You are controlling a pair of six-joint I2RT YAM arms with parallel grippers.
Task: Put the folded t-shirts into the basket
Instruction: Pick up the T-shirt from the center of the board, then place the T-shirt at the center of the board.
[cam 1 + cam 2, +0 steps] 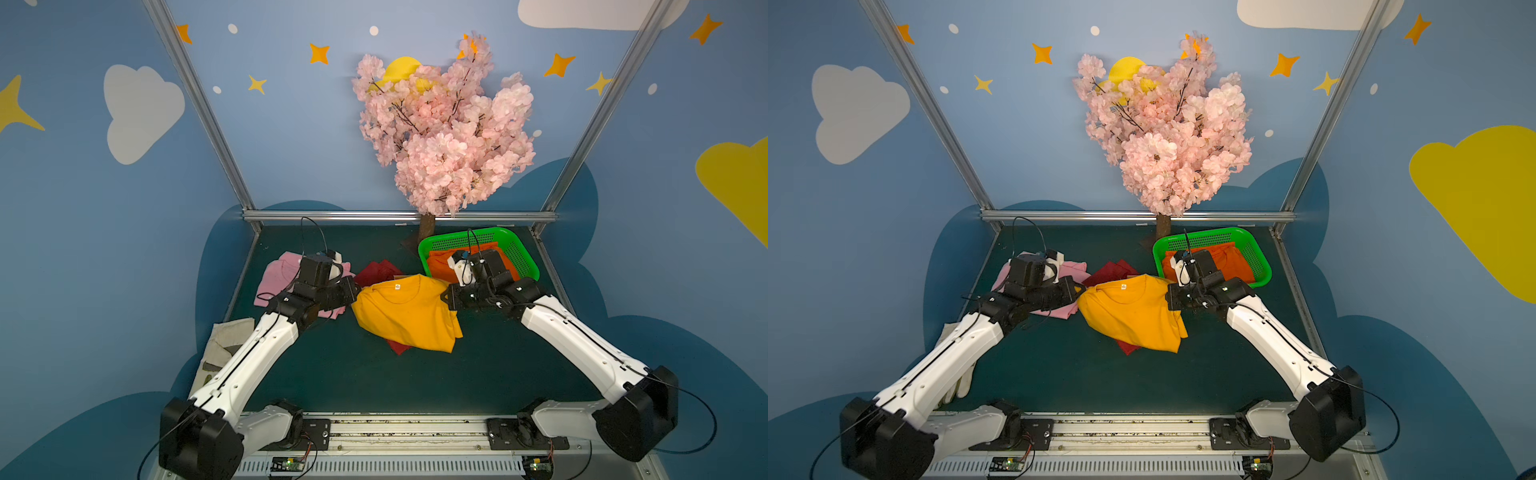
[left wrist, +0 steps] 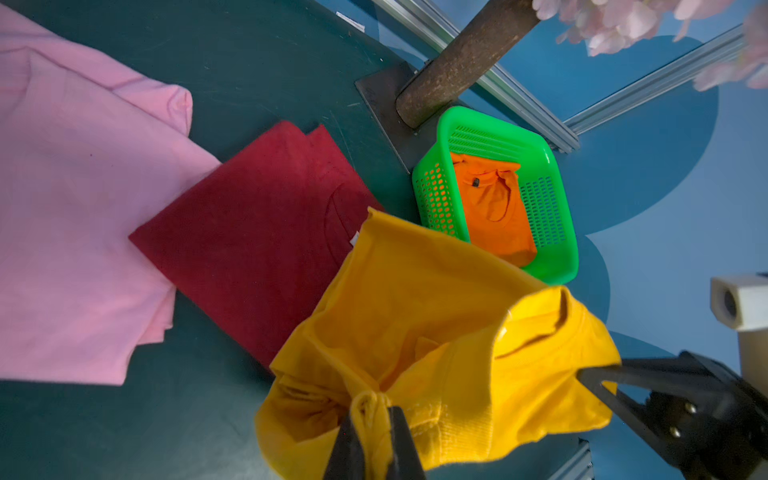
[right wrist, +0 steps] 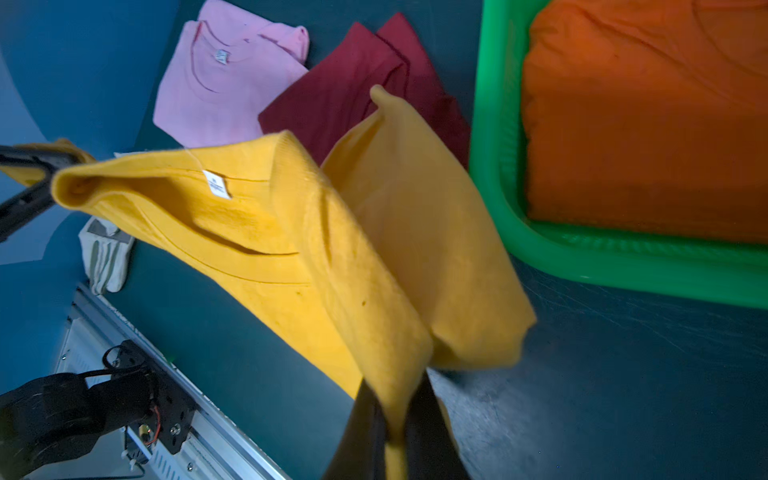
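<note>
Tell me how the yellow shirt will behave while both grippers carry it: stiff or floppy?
Probably floppy: the yellow shirt sags between the left gripper and right gripper, each pinching a bunched corner. Its fold gapes open, so it may land crumpled. Thin cloth, likely light; a hanging edge could catch on the basket rim.

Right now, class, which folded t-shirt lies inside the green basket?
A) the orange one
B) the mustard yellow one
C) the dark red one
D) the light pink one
A: the orange t-shirt lies inside the basket, within its green mesh walls.
</note>
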